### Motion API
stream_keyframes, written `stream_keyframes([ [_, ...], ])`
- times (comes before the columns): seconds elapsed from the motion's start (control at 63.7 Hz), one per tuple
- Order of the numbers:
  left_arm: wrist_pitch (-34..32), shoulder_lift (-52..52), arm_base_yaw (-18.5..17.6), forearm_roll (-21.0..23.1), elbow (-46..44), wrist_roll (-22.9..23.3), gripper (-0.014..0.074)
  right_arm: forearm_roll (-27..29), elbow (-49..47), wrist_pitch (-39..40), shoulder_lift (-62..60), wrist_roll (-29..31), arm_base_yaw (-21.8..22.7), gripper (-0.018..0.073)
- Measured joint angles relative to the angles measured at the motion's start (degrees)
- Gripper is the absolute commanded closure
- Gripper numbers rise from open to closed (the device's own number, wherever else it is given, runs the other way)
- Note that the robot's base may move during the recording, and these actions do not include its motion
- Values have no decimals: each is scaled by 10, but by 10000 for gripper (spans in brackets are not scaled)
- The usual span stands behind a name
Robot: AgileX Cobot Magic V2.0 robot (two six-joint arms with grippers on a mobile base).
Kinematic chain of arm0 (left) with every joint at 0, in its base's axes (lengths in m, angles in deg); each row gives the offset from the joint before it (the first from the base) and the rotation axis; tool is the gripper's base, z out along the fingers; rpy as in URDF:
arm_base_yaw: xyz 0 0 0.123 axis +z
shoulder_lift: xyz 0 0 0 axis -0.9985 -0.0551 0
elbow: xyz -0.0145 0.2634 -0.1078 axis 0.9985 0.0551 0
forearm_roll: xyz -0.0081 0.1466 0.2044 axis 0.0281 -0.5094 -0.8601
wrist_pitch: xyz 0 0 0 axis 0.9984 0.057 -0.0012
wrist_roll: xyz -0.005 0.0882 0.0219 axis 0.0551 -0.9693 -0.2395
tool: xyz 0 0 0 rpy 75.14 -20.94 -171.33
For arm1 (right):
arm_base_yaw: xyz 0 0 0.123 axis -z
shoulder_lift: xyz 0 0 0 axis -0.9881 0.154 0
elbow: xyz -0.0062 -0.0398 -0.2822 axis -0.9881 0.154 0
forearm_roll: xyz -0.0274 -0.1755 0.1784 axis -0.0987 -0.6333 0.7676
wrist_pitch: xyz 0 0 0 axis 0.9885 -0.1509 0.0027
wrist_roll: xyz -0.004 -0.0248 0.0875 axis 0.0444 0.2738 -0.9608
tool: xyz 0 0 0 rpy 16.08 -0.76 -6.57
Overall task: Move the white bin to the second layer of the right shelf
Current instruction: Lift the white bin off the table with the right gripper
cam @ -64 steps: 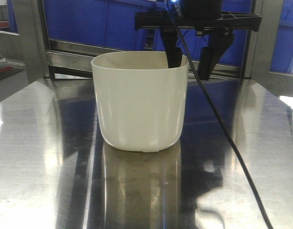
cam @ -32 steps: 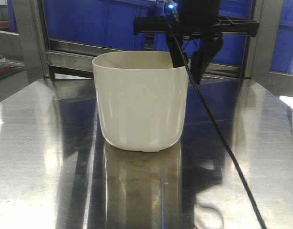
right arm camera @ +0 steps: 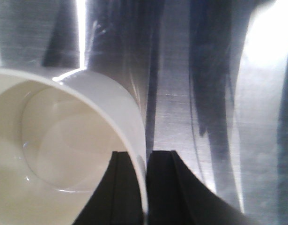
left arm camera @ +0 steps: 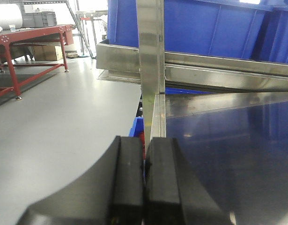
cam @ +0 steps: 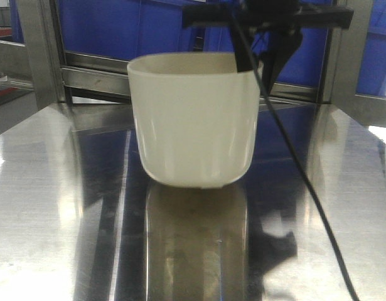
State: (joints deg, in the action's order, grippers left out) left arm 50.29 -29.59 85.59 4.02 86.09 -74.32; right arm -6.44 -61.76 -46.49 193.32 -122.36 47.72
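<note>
The white bin (cam: 193, 119) is a glossy cream tub in the middle of the front view, its base just above the steel tabletop (cam: 54, 188). My right gripper (cam: 258, 66) comes down from above and is shut on the bin's right rim, one finger inside and one outside. The right wrist view shows the same grip: my right gripper (right arm camera: 144, 157) pinches the thin wall of the white bin (right arm camera: 64, 140), which holds nothing. My left gripper (left arm camera: 144, 145) is shut on nothing, by the table's left edge. The right shelf second layer is out of view.
Blue crates (cam: 117, 31) stand behind steel rails and uprights (cam: 36, 50) at the back. A black cable (cam: 305, 188) hangs from the right arm across the table. A steel post (left arm camera: 151, 56) rises ahead of the left gripper, with grey floor (left arm camera: 64, 117) to its left.
The right gripper's fingers have shut on the bin's right rim. The bin has risen a little and shifted slightly right.
</note>
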Motion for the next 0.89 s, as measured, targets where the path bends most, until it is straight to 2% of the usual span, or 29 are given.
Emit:
stream_keyframes([
  [0.157,0,0,0,0,0,0,512,-1,6,0,-42,116,11,494],
  [0.267,0,0,0,0,0,0,512,-1,33,12,-75,177,36,494],
  [0.69,0,0,0,0,0,0,512,-7,247,158,-276,214,186,503],
  [0.894,0,0,0,0,0,0,512,35,342,205,-370,290,240,503],
])
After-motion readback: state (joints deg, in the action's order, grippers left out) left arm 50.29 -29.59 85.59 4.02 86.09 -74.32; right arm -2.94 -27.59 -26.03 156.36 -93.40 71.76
